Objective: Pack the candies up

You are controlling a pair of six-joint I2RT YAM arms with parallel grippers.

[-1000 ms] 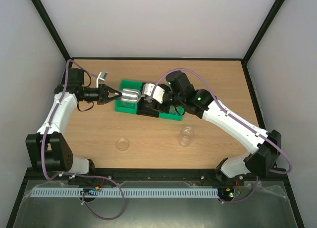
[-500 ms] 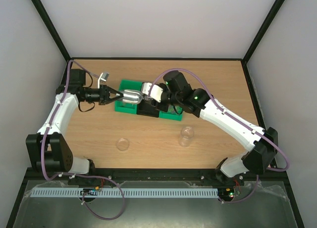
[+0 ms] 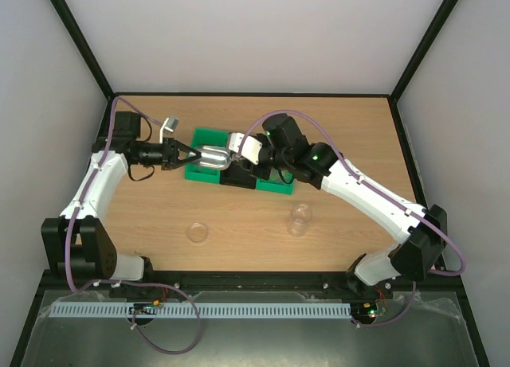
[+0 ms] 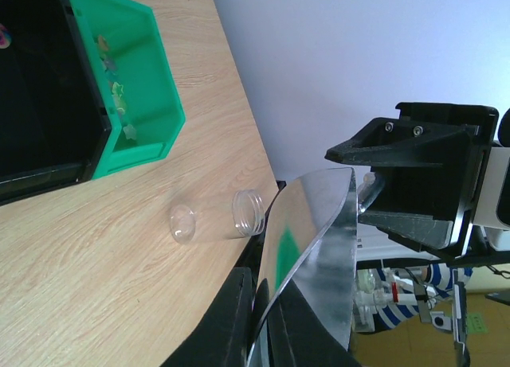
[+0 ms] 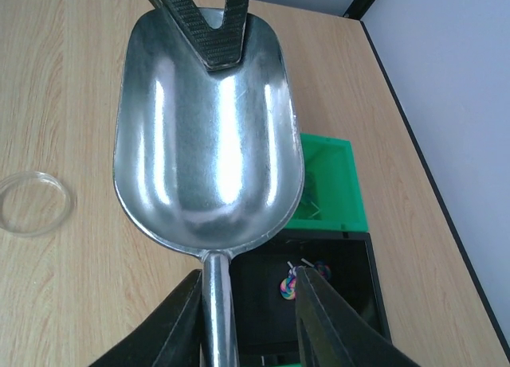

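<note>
Empty scoop [image 5: 207, 136] is pinched at the front by left fingers [image 5: 227, 25]. Its handle [image 5: 217, 311] is straddled by right fingers [image 5: 171, 327], grip not discernible, so a handover is judged. Candies [image 4: 119, 96] are seen in the bin [image 4: 159, 88] below.

We look steeply down on the whole table [image 3: 239, 216] from high above, on the near side of the metal scoop [image 3: 213, 157]. Both wrist cameras sit close to that scoop, shared by all views: left edge-on, right into its bowl.

No legible text or labels anywhere
</note>
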